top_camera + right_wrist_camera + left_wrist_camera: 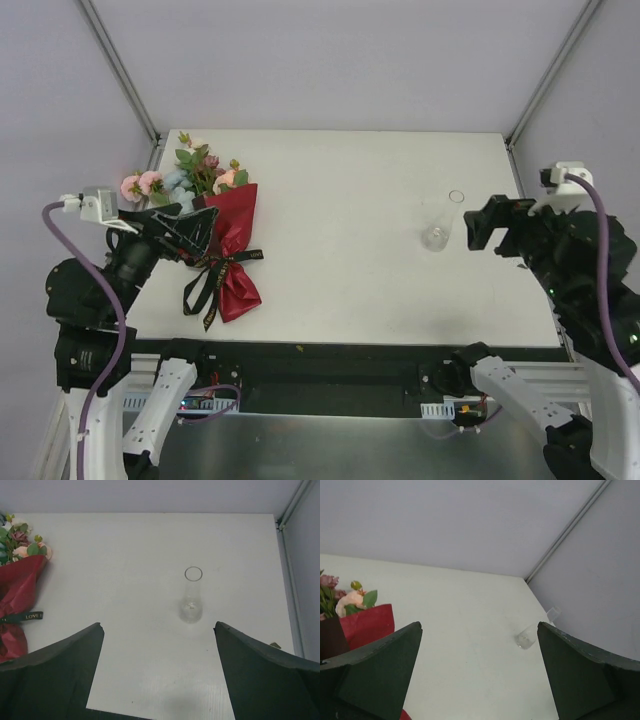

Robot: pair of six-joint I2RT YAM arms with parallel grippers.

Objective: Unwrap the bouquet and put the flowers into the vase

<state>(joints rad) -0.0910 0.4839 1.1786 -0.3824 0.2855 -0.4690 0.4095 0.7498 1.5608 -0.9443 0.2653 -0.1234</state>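
Black left arm (80,295), black right arm (590,275), white base links (165,395), lilac cables (600,225), dark green tool fingers (375,675)

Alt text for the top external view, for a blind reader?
A bouquet in dark red paper, tied with a black ribbon, lies wrapped on the left of a white table; an empty clear glass vase stands on the right. The left gripper is open beside the bouquet, the right gripper open beside the vase, neither holding anything.
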